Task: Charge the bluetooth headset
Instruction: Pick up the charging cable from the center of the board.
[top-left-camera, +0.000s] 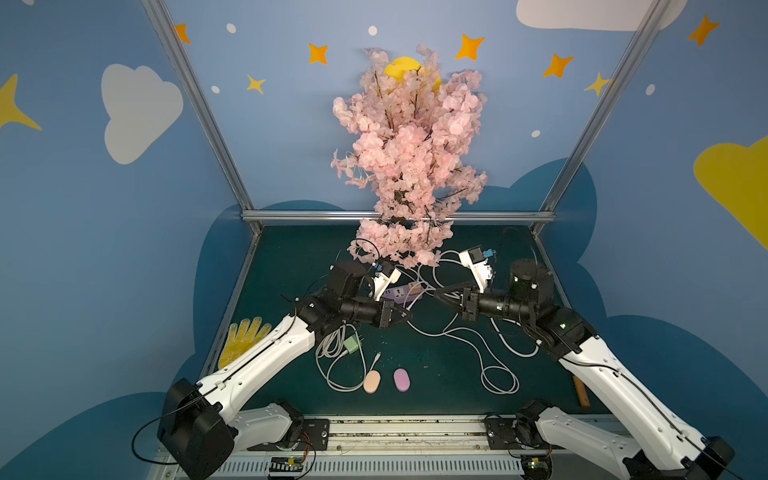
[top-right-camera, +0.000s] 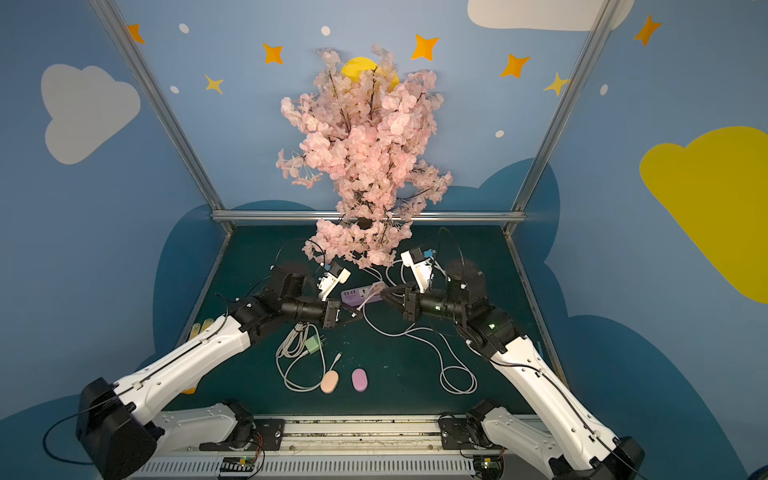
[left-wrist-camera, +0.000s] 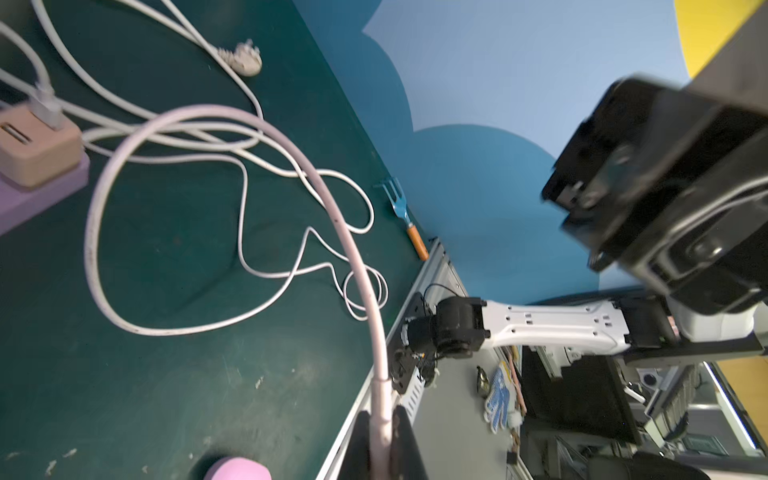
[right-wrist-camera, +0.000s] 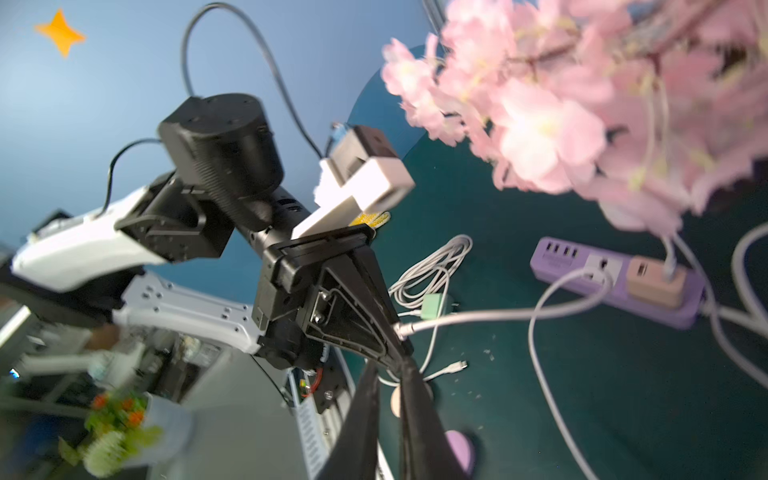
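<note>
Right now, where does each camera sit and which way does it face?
Top views: high behind the arm bases, looking down the table at the flower tree; left arm and right arm show.
Left wrist: looks past the left gripper, shut on a cable, toward the right arm.
Right wrist: looks past the right gripper toward the left arm.
Both wrist views share the purple power strip.

My left gripper (right-wrist-camera: 398, 332) pinches the pale cable (right-wrist-camera: 478, 317) by its end; it loops over the purple power strip (right-wrist-camera: 557, 266), below pink blossoms (right-wrist-camera: 540, 124).
</note>
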